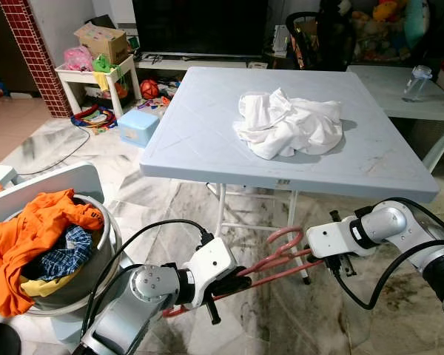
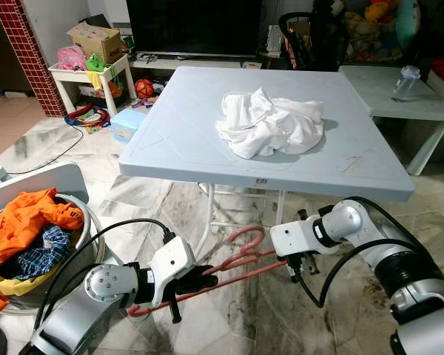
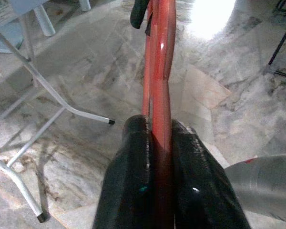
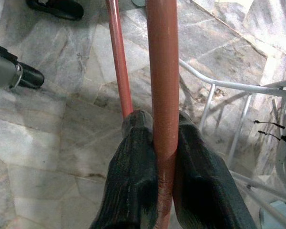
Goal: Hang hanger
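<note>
- The red hanger [image 1: 270, 265] is held low in front of the robot, below the near edge of the pale blue folding table [image 1: 200, 140] and above the marble floor [image 1: 340, 318]. Both arms share it.
- The left gripper [image 3: 158, 143] pinches one end of the hanger, its two black fingers pressed tight against the red bar from either side.
- The right gripper [image 4: 164, 138] is likewise clamped on a red bar nearer the hook end, with a second, thinner bar running just beside it.
- The step in hand looks like carrying and readying the hanger; a white garment [image 1: 288, 124] lies crumpled around the table's middle, well apart from it.
- No rail or hook to hang from is visible, so the next move likely calls for raising the hanger clear of the table edge and finding one.
- A laundry basket [image 1: 103, 222] of clothes stands at the near left.
</note>
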You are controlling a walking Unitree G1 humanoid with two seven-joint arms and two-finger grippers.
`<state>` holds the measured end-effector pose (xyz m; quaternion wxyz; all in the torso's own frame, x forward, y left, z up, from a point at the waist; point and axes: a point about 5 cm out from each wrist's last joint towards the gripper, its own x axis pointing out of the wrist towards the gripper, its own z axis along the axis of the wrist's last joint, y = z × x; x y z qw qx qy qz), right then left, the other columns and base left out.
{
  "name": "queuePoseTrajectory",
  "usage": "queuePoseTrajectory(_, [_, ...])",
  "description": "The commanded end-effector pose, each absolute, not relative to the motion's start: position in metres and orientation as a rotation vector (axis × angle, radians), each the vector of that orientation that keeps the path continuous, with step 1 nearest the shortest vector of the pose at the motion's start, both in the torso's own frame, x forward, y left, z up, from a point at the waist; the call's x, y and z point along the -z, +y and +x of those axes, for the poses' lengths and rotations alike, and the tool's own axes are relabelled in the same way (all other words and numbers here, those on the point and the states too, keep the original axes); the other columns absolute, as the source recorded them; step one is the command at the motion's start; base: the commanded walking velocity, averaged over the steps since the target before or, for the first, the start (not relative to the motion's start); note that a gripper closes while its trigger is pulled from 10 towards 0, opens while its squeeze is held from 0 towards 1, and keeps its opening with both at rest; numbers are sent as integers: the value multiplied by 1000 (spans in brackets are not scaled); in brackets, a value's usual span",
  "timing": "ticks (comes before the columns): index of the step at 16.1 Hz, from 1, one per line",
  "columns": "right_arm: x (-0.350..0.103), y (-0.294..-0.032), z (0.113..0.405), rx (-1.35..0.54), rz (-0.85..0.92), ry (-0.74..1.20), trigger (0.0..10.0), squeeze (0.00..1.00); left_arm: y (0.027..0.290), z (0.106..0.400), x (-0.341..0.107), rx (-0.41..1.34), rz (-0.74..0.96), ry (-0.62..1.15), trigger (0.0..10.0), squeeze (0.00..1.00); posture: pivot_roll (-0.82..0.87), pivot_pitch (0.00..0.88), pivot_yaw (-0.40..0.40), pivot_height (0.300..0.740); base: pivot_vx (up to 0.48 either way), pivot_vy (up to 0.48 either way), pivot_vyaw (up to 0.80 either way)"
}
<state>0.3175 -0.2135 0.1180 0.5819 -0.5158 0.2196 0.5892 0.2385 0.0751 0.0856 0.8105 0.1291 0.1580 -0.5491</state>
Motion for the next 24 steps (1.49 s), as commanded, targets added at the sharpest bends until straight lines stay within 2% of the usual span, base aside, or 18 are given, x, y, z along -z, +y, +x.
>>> queuePoseTrajectory(1, [-126,-215,323,-1346,-1223,494,0,0,78,243,-88,1151,295,327,10000,1000,53,0,-26,740,0,0,0])
queuePoseTrajectory(7, [-122,-221,323,-1327,-1238,510,0,0,74,248,-95,1114,284,255,10000,1000,55,0,-39,740,0,0,0])
queuePoseTrajectory(11, [-120,-225,327,-1265,-1254,520,0,0,67,254,-121,1083,107,199,10000,1000,53,0,-31,740,0,0,0])
queuePoseTrajectory(14, [-117,-225,326,-1257,-1255,525,0,0,71,254,-120,1086,165,196,10000,1000,55,0,-25,740,0,0,0])
queuePoseTrajectory(16, [-112,-228,325,-1239,-1261,538,549,0,76,254,-115,1046,149,222,10000,1000,55,0,-24,740,0,0,0])
queuePoseTrajectory(17, [-111,-231,324,-1226,-1255,547,549,0,78,254,-114,1003,129,226,10000,1000,58,0,-24,740,0,0,0])
queuePoseTrajectory(18, [-109,-233,324,-1204,-1229,553,78,0,80,254,-113,954,114,225,10000,1000,61,0,-26,740,0,0,0])
queuePoseTrajectory(19, [-102,-242,321,-1122,-1127,575,0,0,89,256,-108,782,96,186,10000,1000,68,0,-42,740,0,0,0])
queuePoseTrajectory(21, [-88,-248,312,-1075,-1003,588,118,0,96,258,-103,605,84,147,10000,1000,78,0,-52,740,0,0,0])
queuePoseTrajectory(22, [-79,-245,303,-1066,-877,572,4353,0,101,260,-105,478,78,107,10000,1000,79,0,-53,740,0,0,0])
queuePoseTrajectory(23, [-78,-244,301,-1065,-855,567,4353,0,102,260,-105,449,80,100,10000,1000,78,0,-53,740,0,0,0])
queuePoseTrajectory(24, [-79,-231,295,-1087,-718,497,10000,0,103,260,-107,416,68,84,10000,1000,72,2,-50,740,0,0,0])
